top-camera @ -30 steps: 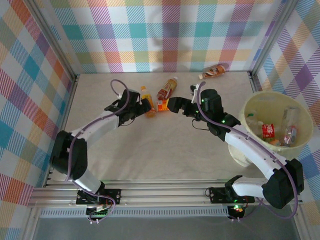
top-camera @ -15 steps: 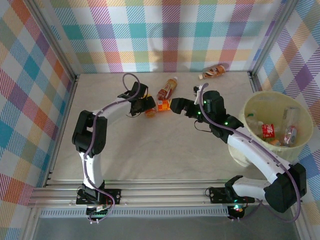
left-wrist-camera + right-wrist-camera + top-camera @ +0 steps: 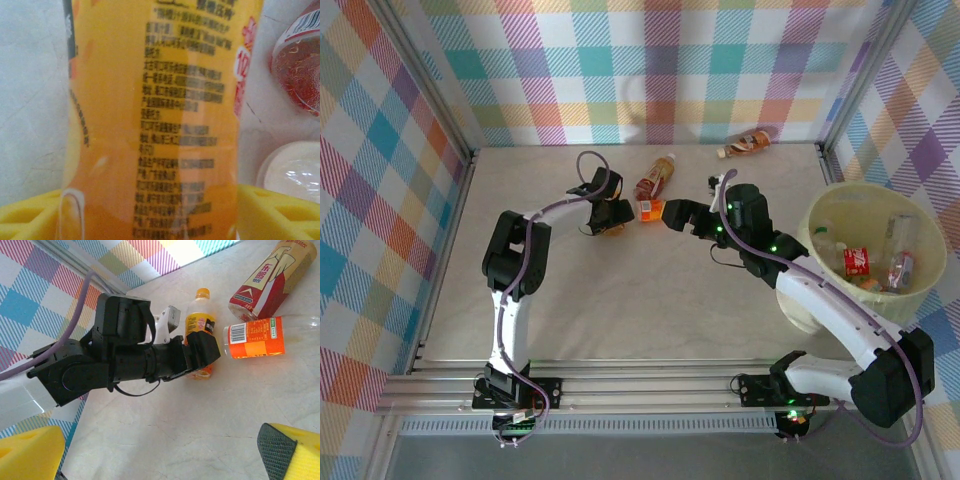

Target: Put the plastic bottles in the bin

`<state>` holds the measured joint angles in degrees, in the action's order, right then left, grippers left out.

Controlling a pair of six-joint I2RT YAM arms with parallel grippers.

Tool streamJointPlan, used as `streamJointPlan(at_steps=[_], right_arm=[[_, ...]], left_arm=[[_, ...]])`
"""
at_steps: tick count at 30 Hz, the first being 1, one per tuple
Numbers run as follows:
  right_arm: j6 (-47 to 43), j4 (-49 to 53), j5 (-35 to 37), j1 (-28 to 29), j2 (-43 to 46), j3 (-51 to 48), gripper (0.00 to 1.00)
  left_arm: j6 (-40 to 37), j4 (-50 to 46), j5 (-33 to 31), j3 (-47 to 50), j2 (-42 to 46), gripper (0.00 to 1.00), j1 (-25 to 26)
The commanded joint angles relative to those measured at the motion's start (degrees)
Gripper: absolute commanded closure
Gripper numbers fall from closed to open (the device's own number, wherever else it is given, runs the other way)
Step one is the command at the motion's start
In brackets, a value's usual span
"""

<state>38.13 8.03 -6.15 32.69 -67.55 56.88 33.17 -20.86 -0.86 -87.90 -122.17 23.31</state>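
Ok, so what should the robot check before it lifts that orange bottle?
1. Orange bottle sits between the fingers of the left hand: ok.
2. Fingers squeezing it firmly enough to lift: cannot tell.
3. Orange-label bottle beside it not touching the left hand: cannot tell, it is very close.
4. Right hand open and holding nothing: ok.
5. Bin has room for more: ok.
6. Straight way to the bin free: probably not ok, the right arm lies between.
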Motion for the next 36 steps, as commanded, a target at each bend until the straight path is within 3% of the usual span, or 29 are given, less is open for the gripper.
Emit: streamJointPlan(at_steps=[1,18,27,36], right_arm=[[-1.3,0.1,0.3,0.3,-0.1,0.1,0.0],[-1.7,1.2,2.5,0.3,-1.0,0.5,0.0],[-2.2,1.0,1.0,0.3,-2.5,1.6,0.0],[-1.6,0.9,2.1,0.3,-2.3,2.1,0.0]], left_arm=[[-0.6,-0.6,0.8,0.6,-1.1,0.29,-0.6],[1.0,9.0,1.5,13.2,9.8,0.45,-0.5],[0.6,10.6,2.3,19.6,18.3,0.47,-0.5],[-1.4,10.9,3.6,26.5,32.3,0.49,0.2]])
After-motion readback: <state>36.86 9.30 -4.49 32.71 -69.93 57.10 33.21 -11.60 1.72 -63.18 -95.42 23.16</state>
